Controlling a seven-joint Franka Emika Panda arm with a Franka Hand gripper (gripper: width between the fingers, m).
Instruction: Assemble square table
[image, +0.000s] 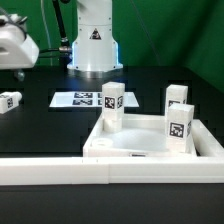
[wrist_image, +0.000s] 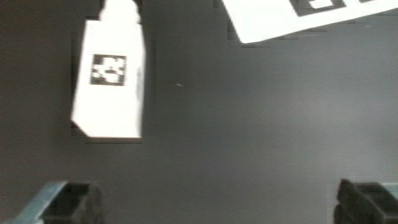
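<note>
The square table's white top (image: 150, 148) lies at the front of the exterior view, rim up. Two tagged white legs (image: 112, 106) (image: 180, 126) stand upright at its corners. A third leg (image: 177, 96) stands behind them; whether it rests on the slab I cannot tell. One more leg (image: 10, 101) (wrist_image: 111, 82) lies flat on the black table at the exterior view's left. My gripper (image: 16, 66) (wrist_image: 217, 206) hangs above that lying leg, apart from it. It is open, with dark fingertips (wrist_image: 63, 205) set wide and only bare table between them.
The long white L-shaped barrier wall (image: 50, 168) runs along the front and round the table top. The marker board (image: 85, 99) (wrist_image: 311, 16) lies flat ahead of the robot base (image: 92, 45). A green backdrop closes the far side.
</note>
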